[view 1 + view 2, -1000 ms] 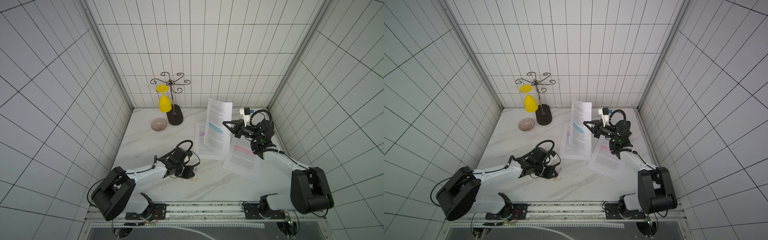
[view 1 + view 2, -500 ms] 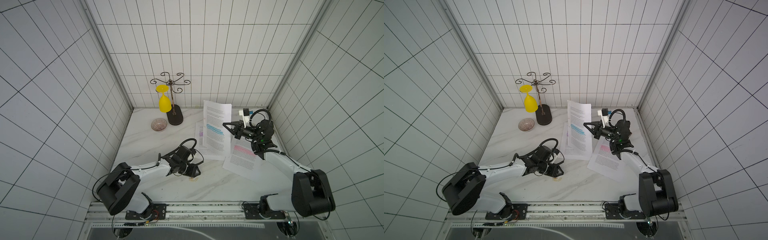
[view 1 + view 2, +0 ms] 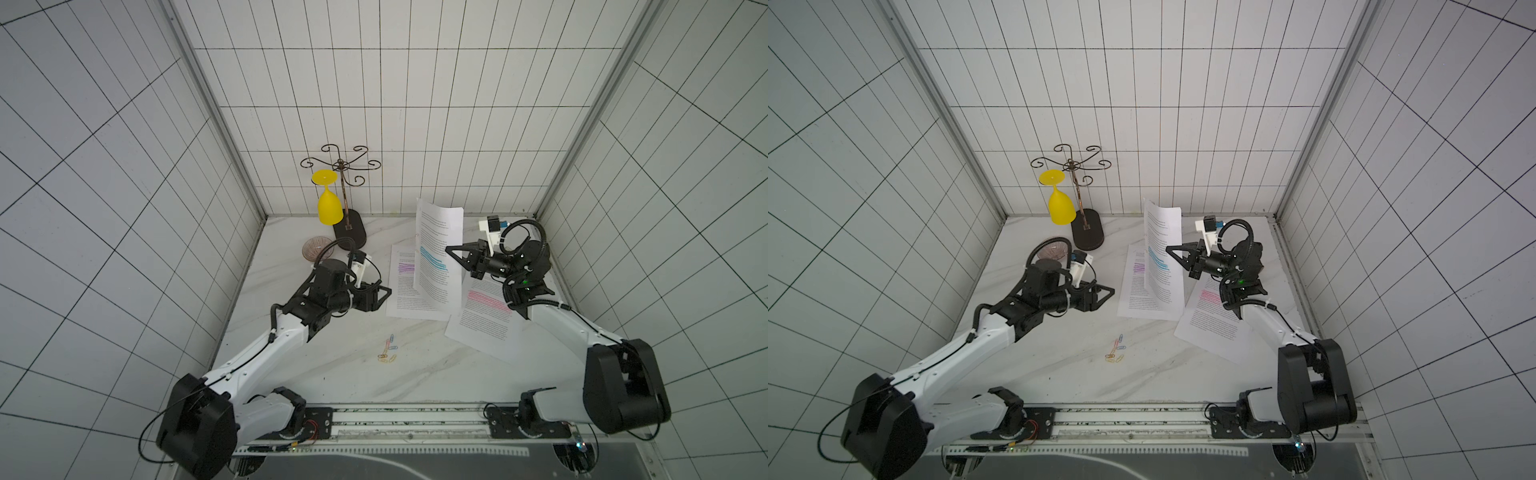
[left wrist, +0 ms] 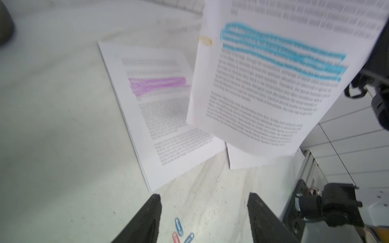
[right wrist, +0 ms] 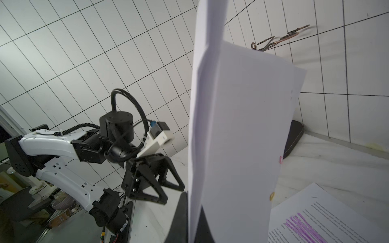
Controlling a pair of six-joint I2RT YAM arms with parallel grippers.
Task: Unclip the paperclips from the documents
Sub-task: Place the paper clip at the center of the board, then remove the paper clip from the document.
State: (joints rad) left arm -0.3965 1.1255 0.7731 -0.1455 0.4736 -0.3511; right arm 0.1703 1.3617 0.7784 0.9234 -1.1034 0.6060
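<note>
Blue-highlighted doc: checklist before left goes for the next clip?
1. Right gripper shut on blue-highlighted document, sheets upright: ok.
2. Left gripper open, empty: ok.
3. Targets on the held stack's free edge, gold paperclip and pink paperclip: ok.
4. Left gripper at that edge: not ok, it is short of it, by the purple-highlighted document.
5. Loose paperclips lie apart from the sheets: ok.
6. Clips on that one or the pink-highlighted document: cannot tell.
</note>
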